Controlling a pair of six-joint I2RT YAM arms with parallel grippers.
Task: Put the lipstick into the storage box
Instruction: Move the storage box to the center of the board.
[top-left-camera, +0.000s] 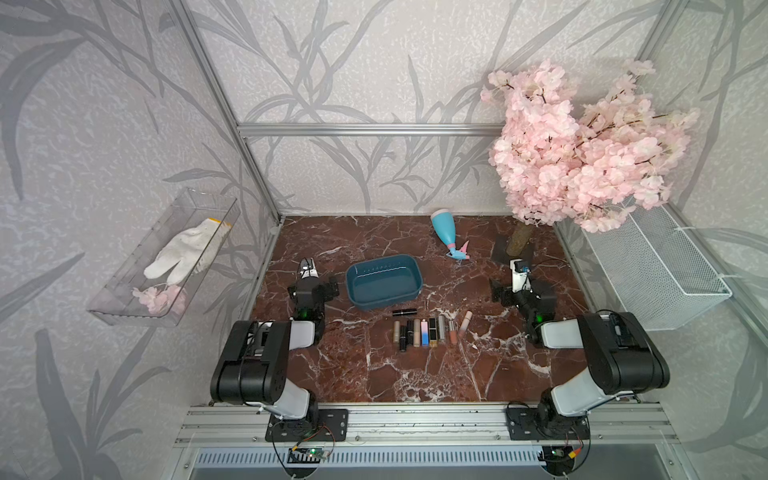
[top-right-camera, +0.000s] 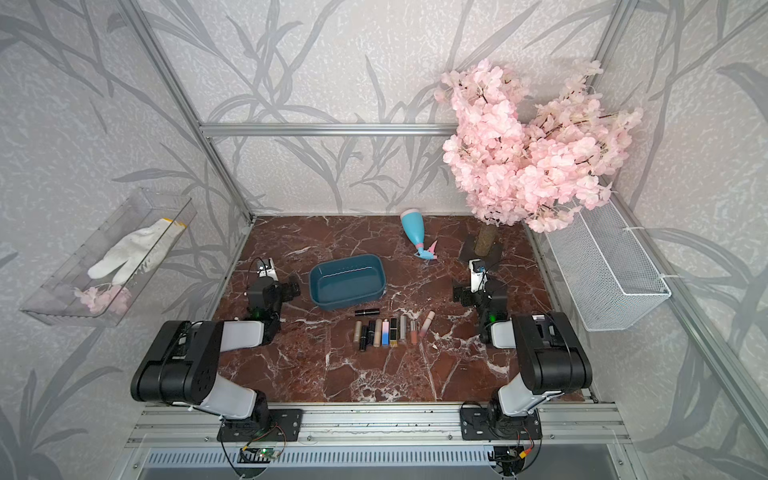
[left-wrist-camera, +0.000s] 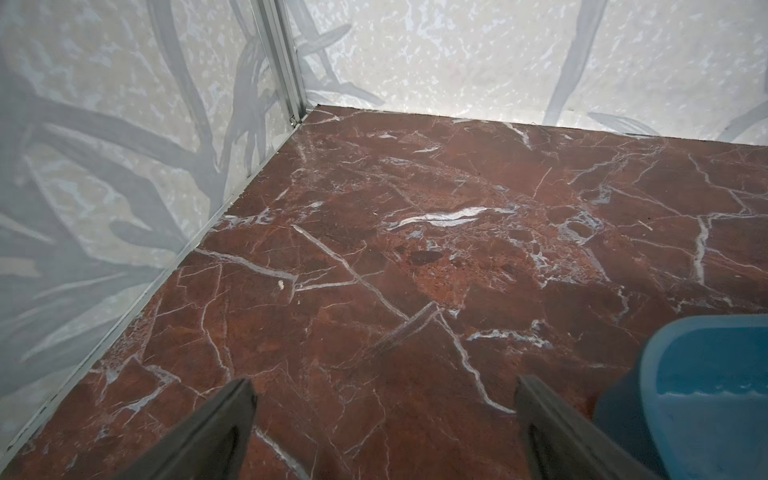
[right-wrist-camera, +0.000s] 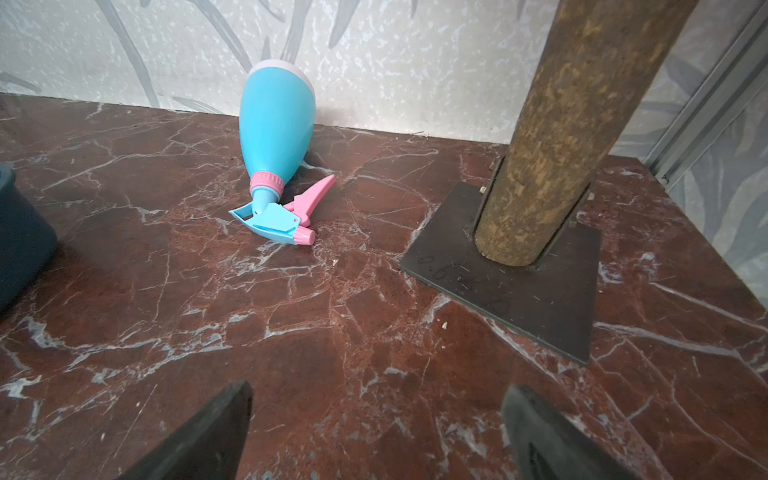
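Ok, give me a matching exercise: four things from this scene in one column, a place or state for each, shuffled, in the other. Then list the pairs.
Things:
1. spray bottle
2. white glove
3. black lipstick
4. storage box

Places or states:
A. in the clear tray
B. dark teal, open-topped
C. lying on its side, blue with a pink trigger
D. lying crosswise between the storage box and the row of lipsticks

Pairs: 1-C, 2-A, 3-D, 4-B
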